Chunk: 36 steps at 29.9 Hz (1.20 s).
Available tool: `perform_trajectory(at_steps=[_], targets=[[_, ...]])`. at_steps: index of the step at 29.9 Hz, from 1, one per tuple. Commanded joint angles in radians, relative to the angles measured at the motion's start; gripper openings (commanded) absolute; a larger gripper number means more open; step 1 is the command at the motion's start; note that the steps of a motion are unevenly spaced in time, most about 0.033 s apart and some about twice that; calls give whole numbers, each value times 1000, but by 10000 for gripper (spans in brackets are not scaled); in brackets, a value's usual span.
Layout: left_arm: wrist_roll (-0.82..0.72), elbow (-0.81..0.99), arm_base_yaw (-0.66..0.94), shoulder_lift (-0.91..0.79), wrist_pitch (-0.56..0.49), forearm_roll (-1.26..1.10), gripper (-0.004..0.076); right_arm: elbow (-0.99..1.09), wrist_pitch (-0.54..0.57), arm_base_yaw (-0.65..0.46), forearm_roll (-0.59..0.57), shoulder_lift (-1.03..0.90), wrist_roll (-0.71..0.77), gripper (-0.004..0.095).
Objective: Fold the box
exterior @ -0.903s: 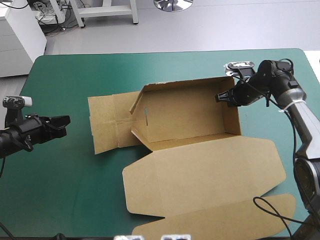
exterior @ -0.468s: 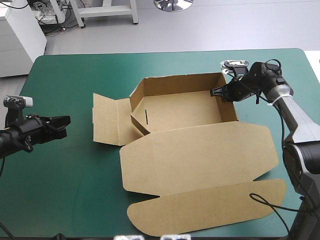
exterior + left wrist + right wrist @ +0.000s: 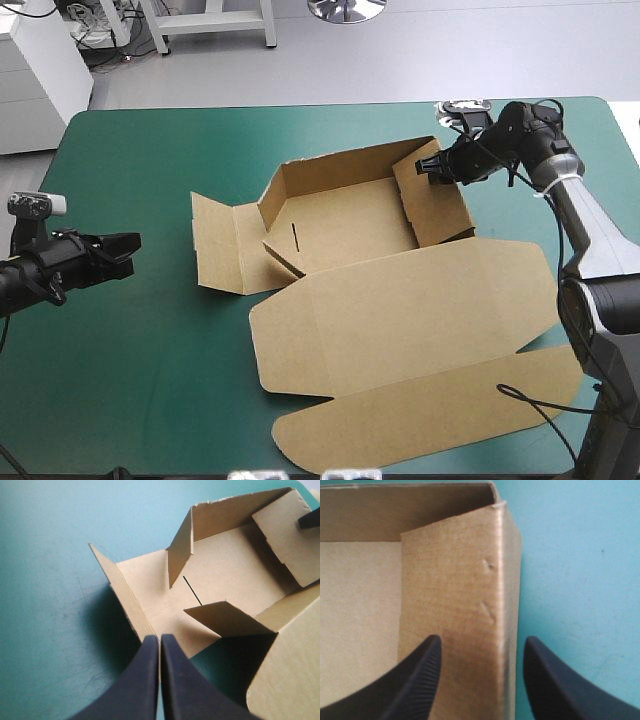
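Note:
The brown box [image 3: 345, 215] lies mid-table with its far wall and short inner tabs raised. Its big lid [image 3: 400, 310] lies flat toward the front, and the left end flap's outer part stands up from the cover. My right gripper [image 3: 433, 168] is at the box's right end wall [image 3: 435, 205], which leans inward. In the right wrist view the right gripper [image 3: 482, 642] is open, astride that wall [image 3: 455, 580]. My left gripper [image 3: 130, 248] hovers well left of the box. In the left wrist view the left gripper [image 3: 160, 639] is shut, with the box's left end [image 3: 150, 580] ahead.
The lid's outer flap [image 3: 430, 425] reaches close to the table's front edge. Bare teal-green cover [image 3: 150, 160] lies between the left gripper and the box, and along the far edge.
The right gripper has moved left and farther back, tipping the right end wall inward. The box has turned a little and its lid has slid toward the front right. The left arm has not moved.

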Motion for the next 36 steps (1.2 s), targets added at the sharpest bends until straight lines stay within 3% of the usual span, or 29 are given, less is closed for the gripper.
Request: perform_trajectory(at_steps=[1, 8, 16, 21, 29, 36], targets=[[1, -22, -7, -12, -2, -66, -3, -62, 30, 0, -15, -59, 40, 676], [1, -22, -7, -12, -2, -70, -3, -64, 264, 0, -110, -59, 68, 699], [-1, -22, -7, -12, 7, -80, -3, -64, 266, 0, -122, -46, 68, 698], [-3, -22, -7, -12, 7, -80, -3, -62, 266, 0, -57, -22, 64, 698], [-3, -22, -7, -12, 7, -78, -4, -49, 268, 0, -50, -6, 57, 696], [-3, -22, -7, -12, 7, -78, -10, -49, 268, 0, -50, 26, 50, 573]])
